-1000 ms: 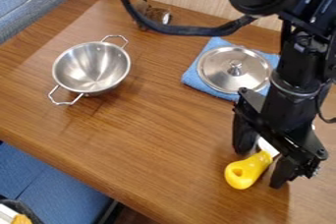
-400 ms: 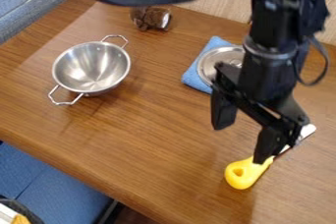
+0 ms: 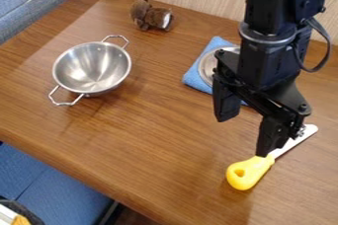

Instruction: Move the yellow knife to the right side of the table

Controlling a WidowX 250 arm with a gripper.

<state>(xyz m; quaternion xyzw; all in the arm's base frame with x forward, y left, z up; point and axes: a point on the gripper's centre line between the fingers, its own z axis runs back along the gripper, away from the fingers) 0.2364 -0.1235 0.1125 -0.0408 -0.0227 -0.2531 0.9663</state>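
The gripper [image 3: 243,132] hangs over the right half of the table, open, with a wide gap between its two fingers. Below and to the right lies the yellow knife [image 3: 248,171], flat on the wood at the lower right. Its yellow handle points to the lower left and its pale blade [image 3: 299,140] to the upper right. The gripper's right finger overlaps the place where handle and blade meet, in front of part of the blade. Nothing is held.
A metal colander-shaped bowl [image 3: 92,68] with two handles stands at the left on the table [image 3: 151,135]. Behind the arm, a silver lid [image 3: 208,66] rests on a blue cloth [image 3: 195,79]. A brown plush toy [image 3: 151,15] lies near the back edge.
The gripper has risen off the knife and moved up and left, its fingers no longer on either side of the handle. The knife lies where it was.
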